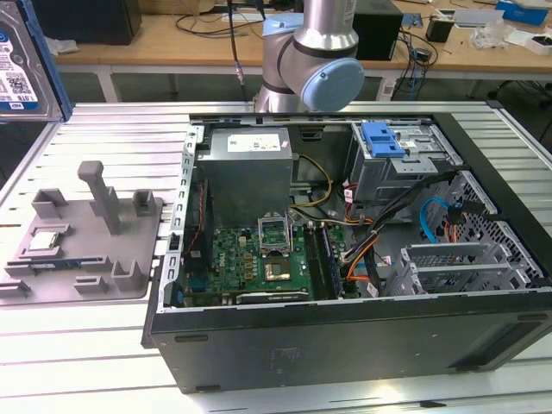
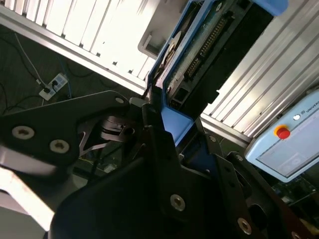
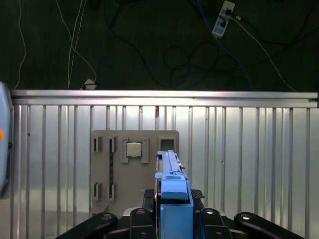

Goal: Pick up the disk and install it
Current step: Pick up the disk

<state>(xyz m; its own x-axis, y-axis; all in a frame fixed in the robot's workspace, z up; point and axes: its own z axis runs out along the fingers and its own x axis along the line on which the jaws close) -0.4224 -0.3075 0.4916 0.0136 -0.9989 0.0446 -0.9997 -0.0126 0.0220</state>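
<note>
1. Ribbed aluminium table [image 1: 78, 362] carries the whole workspace. A wooden bench stands behind it, and a dark floor with loose cables lies past its edge.
2. Black two-fingered gripper [image 3: 172, 206] is clamped shut on the disk [image 3: 172, 186], a flat rectangular silver hard drive edged by a blue plastic carrier frame. In the first wrist view its fingers [image 3: 148, 198] press the frame from either side.
3. In the second wrist view the gripper [image 2: 182, 134] holds one end of the disk [image 2: 197, 50], whose circuit-board side faces the camera.
4. The disk [image 1: 21, 60] sits at the upper left corner of the exterior view, white-and-blue label facing the camera, cut by the frame edge and well apart from the case.
5. A grey plastic fixture plate [image 1: 86, 250] lies on the table at the exterior view's left, with a small square silver CPU chip [image 1: 45, 242] seated in one pocket.
6. An open black computer case [image 1: 345, 345] fills the centre and right of the exterior view. It holds a green motherboard [image 1: 259, 259], a grey power supply box [image 1: 246, 168] and a grey metal drive cage [image 1: 414, 168] topped by a blue plastic latch piece [image 1: 384, 140].
7. The arm's silver-and-blue joint [image 1: 315, 65] stands behind the case at top centre.
</note>
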